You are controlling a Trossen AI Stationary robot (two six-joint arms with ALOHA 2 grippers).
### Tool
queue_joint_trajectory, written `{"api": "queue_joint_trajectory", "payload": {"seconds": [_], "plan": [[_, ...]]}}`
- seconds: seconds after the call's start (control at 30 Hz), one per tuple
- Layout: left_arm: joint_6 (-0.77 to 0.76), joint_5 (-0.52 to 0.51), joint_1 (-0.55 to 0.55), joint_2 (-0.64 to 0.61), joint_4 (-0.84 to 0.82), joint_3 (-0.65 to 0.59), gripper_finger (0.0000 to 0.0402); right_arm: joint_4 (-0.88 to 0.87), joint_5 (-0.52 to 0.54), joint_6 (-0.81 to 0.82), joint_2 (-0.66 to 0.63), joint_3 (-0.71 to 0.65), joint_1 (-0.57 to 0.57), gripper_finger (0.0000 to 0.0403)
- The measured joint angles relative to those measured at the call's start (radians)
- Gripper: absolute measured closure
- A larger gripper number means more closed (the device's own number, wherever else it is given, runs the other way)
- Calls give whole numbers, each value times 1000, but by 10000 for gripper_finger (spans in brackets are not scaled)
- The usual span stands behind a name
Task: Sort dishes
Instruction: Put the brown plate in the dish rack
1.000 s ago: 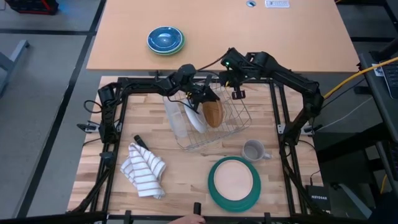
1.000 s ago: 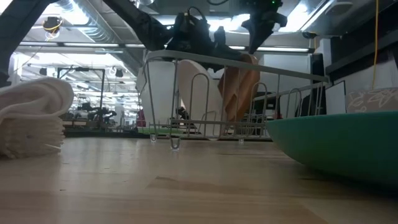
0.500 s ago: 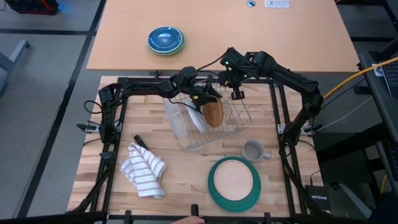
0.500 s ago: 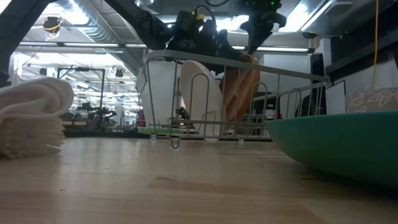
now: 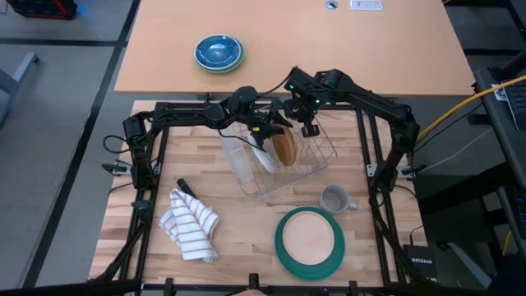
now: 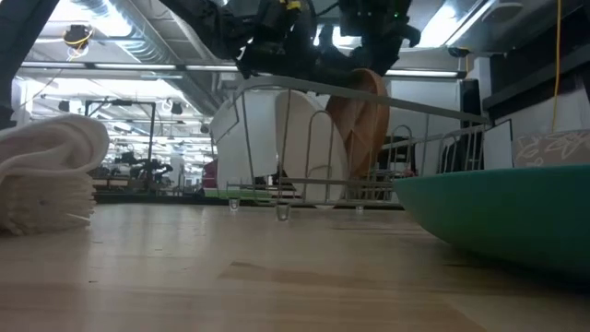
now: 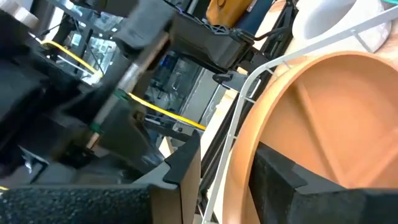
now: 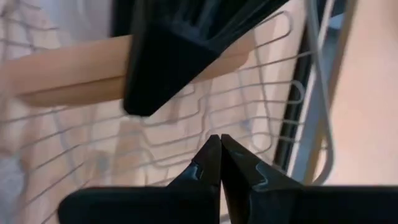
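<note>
A wire dish rack point(image 5: 288, 168) stands mid-table. In it a tan plate point(image 5: 283, 148) and a white plate point(image 5: 263, 156) stand on edge between the wires. My left gripper point(image 5: 275, 130) is part open around the tan plate's top, which also shows in the left wrist view point(image 7: 336, 106). My right gripper point(image 5: 310, 130) is shut and hangs over the rack's far right part; its fingertips point(image 8: 217, 149) are above the rack's wires. I cannot tell whether it touches the rack. A large dark green plate point(image 5: 283, 255) lies near the front edge with a pale round plate point(image 5: 309, 237) on it. My left gripper has the tan plate's upper rim point(image 7: 244, 155) between its two fingers. One finger point(image 7: 292, 186) lies on the plate's hollow face and the other behind the plate. The fingers slant down from the table's far left. The plate stands on edge, tilted, with its lower part among the rack's wires.
A grey mug point(image 5: 334, 199) stands between the rack and the green plate. A striped towel point(image 5: 191, 222) lies at the near left, a small black thing point(image 5: 185, 186) beside it. Blue bowls point(image 5: 218, 52) sit on the far table. Another white piece point(image 5: 234, 156) stands in the rack's left part.
My left gripper has gone up a little with the tan plate, whose top now stands higher above the rack's rail. The rack has slid slightly toward the table's right. My right gripper has shifted a little toward the left gripper, still shut.
</note>
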Motion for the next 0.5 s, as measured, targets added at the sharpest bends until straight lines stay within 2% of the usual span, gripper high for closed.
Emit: {"api": "queue_joint_trajectory", "payload": {"seconds": [0.33,0.5], "plan": [[-10,-2,0,-1,-61,3,288,13,-110,-3,6,0,0,396],[-15,-2,-1,-1,-94,3,288,19,-101,-5,3,1,0,396]]}}
